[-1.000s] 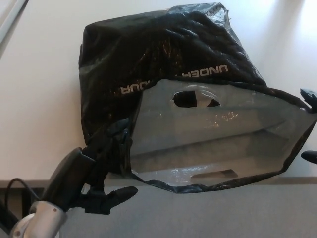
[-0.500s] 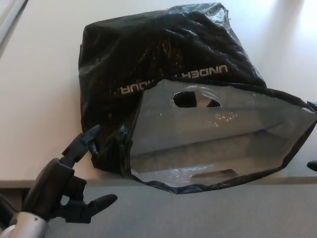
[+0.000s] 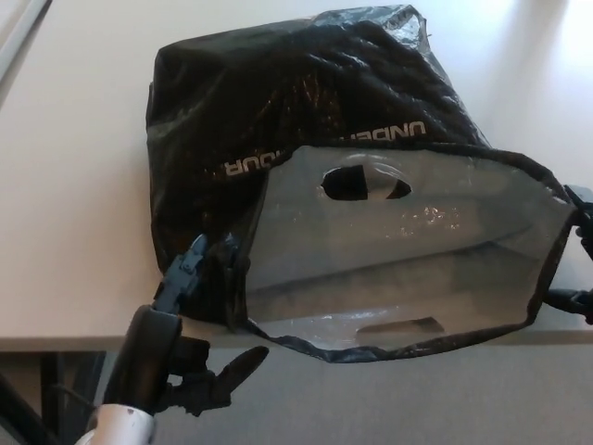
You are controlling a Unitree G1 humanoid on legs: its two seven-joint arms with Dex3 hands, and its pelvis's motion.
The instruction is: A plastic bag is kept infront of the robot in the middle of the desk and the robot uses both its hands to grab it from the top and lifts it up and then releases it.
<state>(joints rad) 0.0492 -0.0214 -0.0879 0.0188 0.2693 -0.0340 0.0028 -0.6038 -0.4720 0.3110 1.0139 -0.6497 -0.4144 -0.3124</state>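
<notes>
Black plastic bag [image 3: 306,120] is sitting mid-bench, mouth overhanging the near edge. Left hand [image 3: 190,324] is reaching w/ fingers spread wide, holding nothing, touching the bag's left rim. Right hand [image 3: 579,250] barely showing; can't tell its state. Both need to pinch the top rim evenly.

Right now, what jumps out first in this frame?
The big black plastic bag fills mid-desk, its open mouth gaping toward the camera and showing a silvery lining with a handle cutout. The left robot hand sits at the mouth's lower left corner, fingers apart. Only a sliver of the right robot hand shows at the bag's right rim.
</notes>
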